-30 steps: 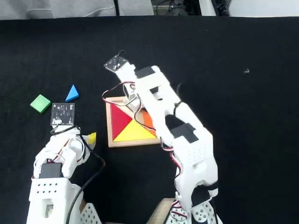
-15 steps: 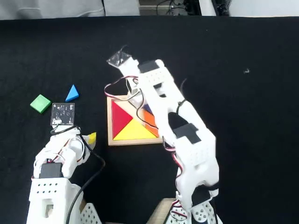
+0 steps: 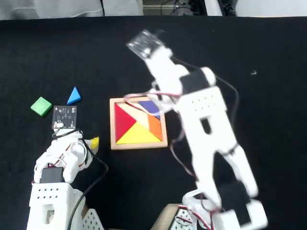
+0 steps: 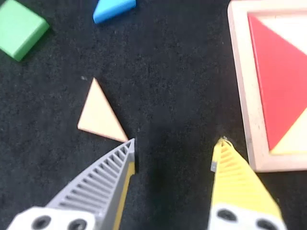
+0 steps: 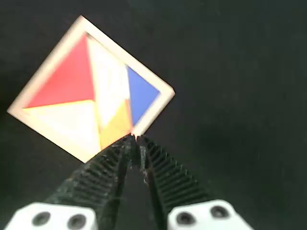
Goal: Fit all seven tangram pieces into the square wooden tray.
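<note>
Currently four of seven pieces are seated in the square wooden tray (image 3: 112,125), at the middle of the black table (image 3: 249,120). Seated: red triangle (image 3: 123,122) on the tray's 9 o'clock side; yellow triangle (image 3: 139,135) at its 6 o'clock side; orange piece (image 3: 154,125) at 3 o'clock; blue triangle (image 3: 150,106) toward 1 o'clock. A pale strip between the red and blue pieces looks like the unfilled slot. Loose on the table: green square (image 3: 41,106), well apart from the tray at its 9 o'clock; blue triangle (image 3: 74,96), near the square, at about 10 o'clock of the tray; tan triangle (image 4: 100,116), lying flat with one corner just beside the grey finger. Left pincer (image 4: 176,143): released, fingers spread wide over bare table between the tan triangle and the tray's rim, grasping nothing; its arm sits at 8 o'clock of the tray. Right pincer (image 5: 137,140): clenched, tips together with nothing seen between them, raised above the tray's corner nearest the seated blue triangle. Status, as judged: a little over half done, with three pieces left to place, the tan triangle being nearest the left pincer.
</note>
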`<state>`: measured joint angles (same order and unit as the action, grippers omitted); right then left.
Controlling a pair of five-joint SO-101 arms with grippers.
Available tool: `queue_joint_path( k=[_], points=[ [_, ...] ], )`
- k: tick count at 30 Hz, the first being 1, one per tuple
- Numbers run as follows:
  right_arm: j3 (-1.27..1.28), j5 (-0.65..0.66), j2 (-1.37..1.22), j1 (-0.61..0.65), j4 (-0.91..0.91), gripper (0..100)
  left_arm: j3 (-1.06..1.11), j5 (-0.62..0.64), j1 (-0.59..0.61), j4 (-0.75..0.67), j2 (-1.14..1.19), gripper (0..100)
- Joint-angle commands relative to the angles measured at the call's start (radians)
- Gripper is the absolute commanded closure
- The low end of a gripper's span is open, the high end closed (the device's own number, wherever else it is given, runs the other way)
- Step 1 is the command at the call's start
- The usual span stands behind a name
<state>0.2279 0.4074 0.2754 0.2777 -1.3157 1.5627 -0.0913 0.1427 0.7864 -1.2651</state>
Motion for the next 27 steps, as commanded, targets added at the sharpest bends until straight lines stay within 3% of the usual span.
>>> queue_joint_path(
  k=[1, 7, 12, 15, 19, 23, 27],
  points=[
    [0.237, -0.009, 0.128, -0.087, 0.158, 98.7, -0.082, -0.008, 0.015, 0.051, -0.009, 74],
    [0.461, -0.014, 0.145, -0.109, 0.315, 98.7, -0.082, -0.008, 0.016, 0.048, -0.009, 74],
    [0.55, -0.127, 0.125, -0.11, 0.446, 98.7, -0.081, -0.008, 0.021, 0.048, 0.0, 74],
    [0.618, -0.161, 0.102, -0.112, 0.551, 98.7, -0.079, -0.011, 0.101, 0.048, -0.008, 74],
    [0.676, -0.163, 0.071, -0.112, 0.661, 98.7, -0.272, -0.135, 0.234, 0.132, 0.003, 74],
    [0.676, -0.161, 0.048, -0.112, 0.68, 98.7, -0.549, -0.192, 0.245, 0.305, 0.051, 74],
    [0.676, -0.158, 0.041, -0.112, 0.681, 98.7, -0.725, -0.218, 0.246, 0.416, 0.252, 74]
  ],
)
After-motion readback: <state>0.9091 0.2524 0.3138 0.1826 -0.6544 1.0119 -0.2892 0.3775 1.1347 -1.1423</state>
